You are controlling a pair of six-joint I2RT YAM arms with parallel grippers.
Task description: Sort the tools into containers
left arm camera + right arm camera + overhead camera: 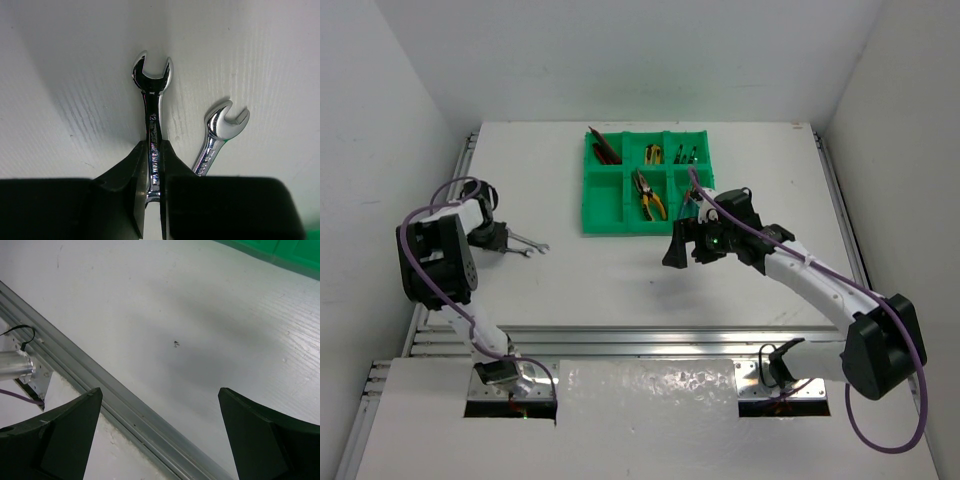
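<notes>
My left gripper (154, 146) is shut on the shaft of a silver wrench (152, 95) that lies on the white table, its open head pointing away from me. A second silver wrench (220, 135) lies just to its right, untouched. From above, both wrenches (528, 244) sit at the table's left beside the left gripper (508, 241). The green tray (603, 212) stands at the back centre; its compartments hold red and dark tools (605, 148), yellow pliers (648, 195) and green screwdrivers (686, 154). My right gripper (678, 250) hangs open and holding nothing, near the tray's front right corner.
A metal rail (125, 405) runs along the near table edge below the right gripper (160, 392). A corner of the green tray (280, 250) shows at the right wrist view's top right. White walls close in the table on three sides.
</notes>
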